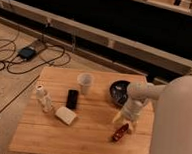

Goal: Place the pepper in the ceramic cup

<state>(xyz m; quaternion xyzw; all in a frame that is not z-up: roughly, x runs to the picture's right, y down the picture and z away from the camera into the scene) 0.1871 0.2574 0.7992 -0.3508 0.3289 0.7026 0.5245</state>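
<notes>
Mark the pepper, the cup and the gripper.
pepper (120, 132), camera view, middle of its red body.
cup (85, 84), camera view, outer wall.
gripper (119, 118), camera view, its tip, close above the pepper.

The white rounded robot arm (144, 90) reaches in from the right, elbow bent, its pale two-finger gripper (122, 117) pointing down at near right.
</notes>
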